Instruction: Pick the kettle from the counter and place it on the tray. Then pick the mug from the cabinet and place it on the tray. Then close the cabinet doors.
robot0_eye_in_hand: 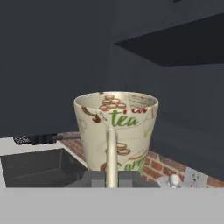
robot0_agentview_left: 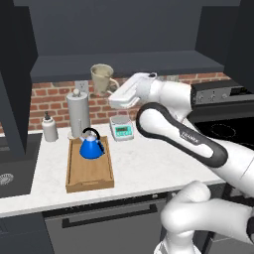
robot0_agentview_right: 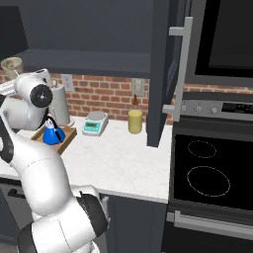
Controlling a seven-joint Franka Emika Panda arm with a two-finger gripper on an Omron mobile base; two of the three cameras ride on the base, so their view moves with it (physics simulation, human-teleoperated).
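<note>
Left base view: the kettle already sits at the far end of the tray, which lies on the counter near its left end, by the sink. The mug hangs in the air in front of the cabinet shelf, held by the gripper at its handle side.

Right base view: the mug shows at the far left, above the tray and kettle. The right cabinet door stands open over the counter.

Hand view: the gripper is pressed together on the mug's handle, the cup upright ahead of the fingers.

To do this step well, I judge the mug should come down level over the tray's bare near half, well apart from the kettle's handle. Since the pinch is only on a thin handle, the cup could swing, so move slowly and let go only once the base rests on the wood.
</note>
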